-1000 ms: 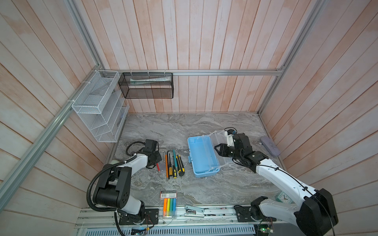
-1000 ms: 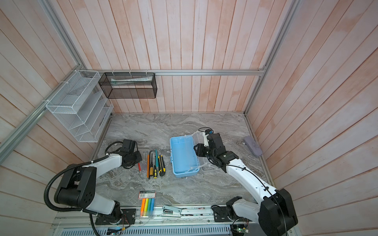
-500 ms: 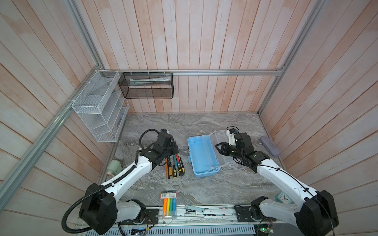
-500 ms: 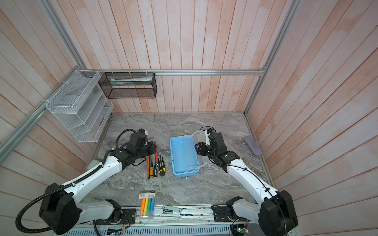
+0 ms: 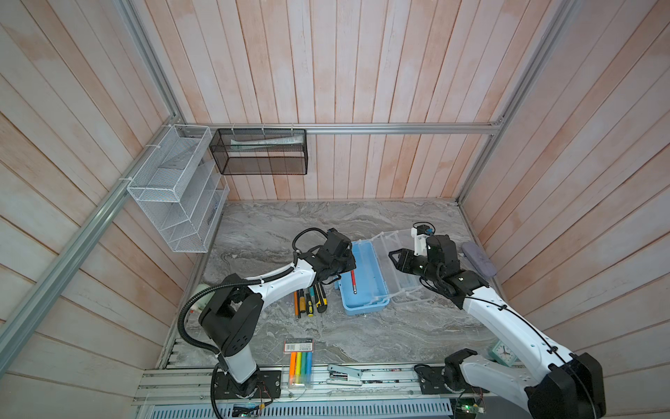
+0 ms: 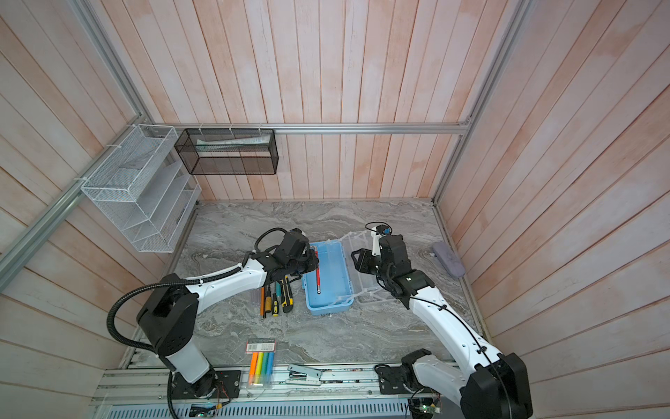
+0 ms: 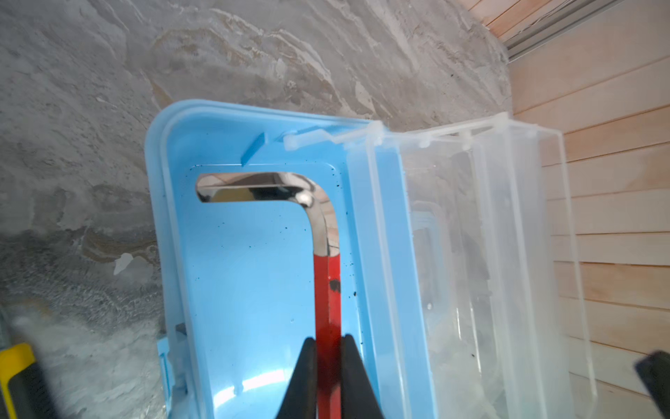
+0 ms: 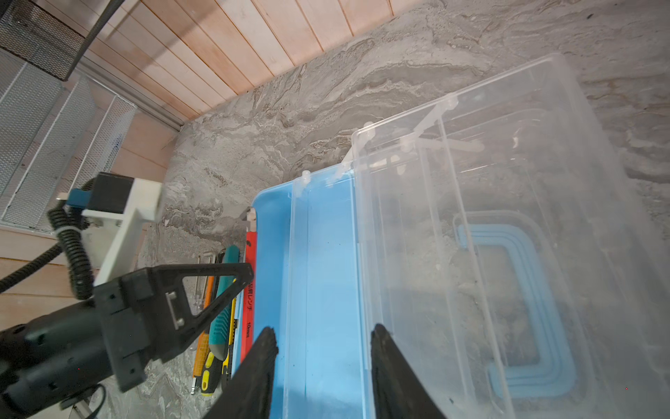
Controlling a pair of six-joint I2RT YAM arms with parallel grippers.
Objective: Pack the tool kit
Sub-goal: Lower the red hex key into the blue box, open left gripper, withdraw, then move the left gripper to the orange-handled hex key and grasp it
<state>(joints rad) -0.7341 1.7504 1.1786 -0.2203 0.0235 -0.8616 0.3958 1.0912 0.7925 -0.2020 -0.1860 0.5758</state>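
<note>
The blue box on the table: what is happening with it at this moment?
The left gripper is shut on a red hex key and holds it over the open tool kit, not yet released. The right gripper hovers part open over the clear inner tray, holding nothing. More tools lie beside the tool kit.

Red hex key (image 8: pixel 248 308) sleeve: "レンチ", "10mm". Marker pack (image 5: pixel 299 359) barcode label: unreadable.

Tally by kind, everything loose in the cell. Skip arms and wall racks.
tool kit: 1
red hex wrench, in left gripper: 1
loose hand tools beside it: at least 4
grey-lilac case: 1
marker pack: 1
stapler: 1
clock: 1
Total: at least 10
</note>
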